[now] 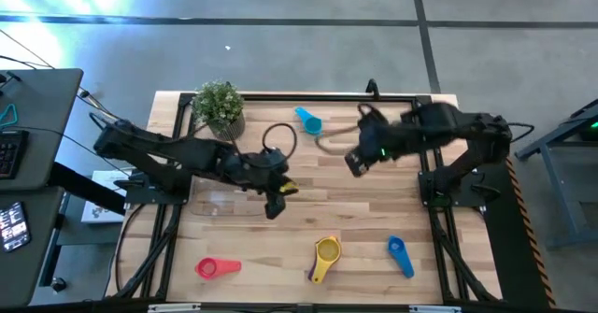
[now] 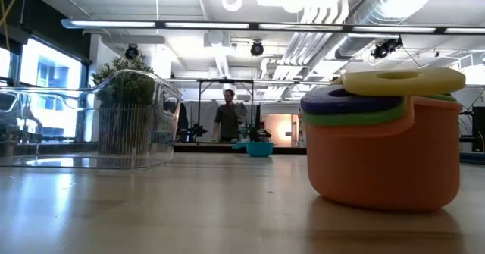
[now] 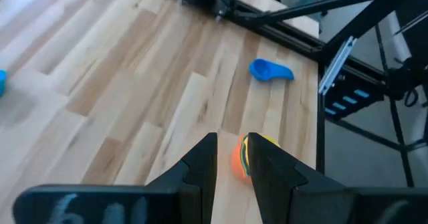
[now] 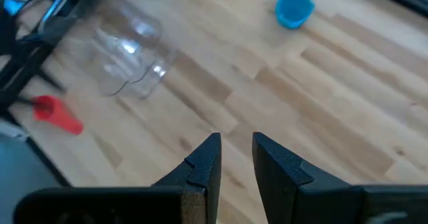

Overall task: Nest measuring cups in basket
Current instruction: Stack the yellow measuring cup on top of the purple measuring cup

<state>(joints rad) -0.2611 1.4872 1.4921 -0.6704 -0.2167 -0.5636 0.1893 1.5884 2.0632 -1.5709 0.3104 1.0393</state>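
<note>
Pale wood, high view: the table (image 1: 364, 220) is slatted light timber with a black frame along its edges; most of its middle lies bare.
High view, left gripper (image 1: 274, 201): over the table's centre-left, beside the basket (image 1: 224, 203); whether it is open cannot be told here.
High view, right gripper (image 1: 356, 162): hovering right of centre, holding nothing.
High view, cups: light blue cup (image 1: 309, 120) near the far edge; red-pink cup (image 1: 217, 267), the nested stack (image 1: 325, 253) and blue cup (image 1: 400, 255) along the near edge, well apart.
High view, plant (image 1: 220, 106): at the far left corner.
Low view, basket: clear and shallow at left; nothing shows inside it.
Low view, stack: orange cup with green, purple and yellow nested inside.
Left wrist view: fingers narrowly parted, gripping nothing, stack beyond the tips.
Right wrist view: fingers slightly apart over bare boards.
</note>
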